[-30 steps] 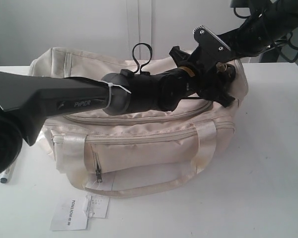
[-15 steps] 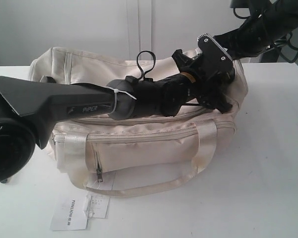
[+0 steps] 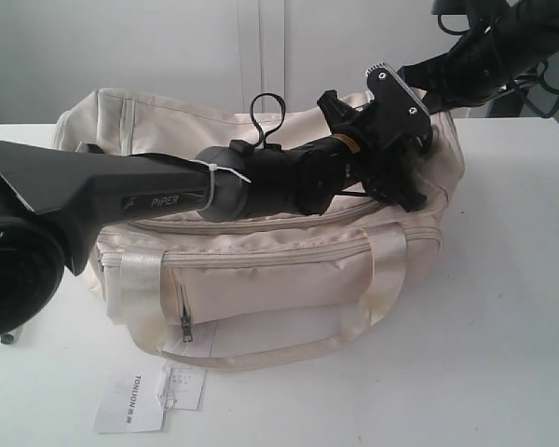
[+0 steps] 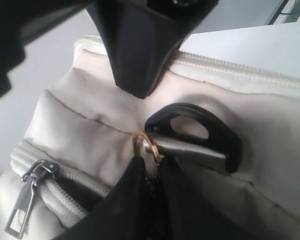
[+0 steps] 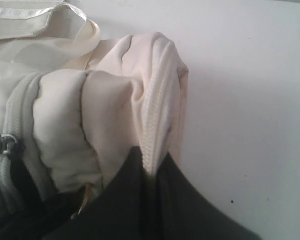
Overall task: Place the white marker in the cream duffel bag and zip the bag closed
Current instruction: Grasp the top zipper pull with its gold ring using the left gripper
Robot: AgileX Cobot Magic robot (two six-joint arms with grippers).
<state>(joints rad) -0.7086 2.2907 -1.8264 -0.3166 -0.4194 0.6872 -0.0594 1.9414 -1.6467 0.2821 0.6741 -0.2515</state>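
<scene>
The cream duffel bag [image 3: 261, 279] lies on the white table. My left arm reaches across its top, and the left gripper [image 3: 399, 182] is at the bag's right end. In the left wrist view the left gripper [image 4: 152, 160] is shut on the zipper pull [image 4: 185, 147], pinching its gold ring [image 4: 138, 140] over the cream fabric [image 4: 80, 100]. My right gripper [image 3: 419, 130] comes in from the upper right. It [image 5: 152, 167] is shut on the zipper tape at the bag's end [image 5: 155, 110]. The white marker's end shows at the left, below my left arm.
A white paper hangtag [image 3: 135, 402] lies on the table in front of the bag. A second zipper pull [image 4: 25, 200] hangs by the partly open zip. The right gripper's black body [image 4: 140, 45] sits just past the held pull. A long strap handle [image 3: 289, 349] droops down the front.
My left arm's forearm has risen a little and its wrist has shifted slightly along the bag's top. The right arm and the bag have hardly moved.
</scene>
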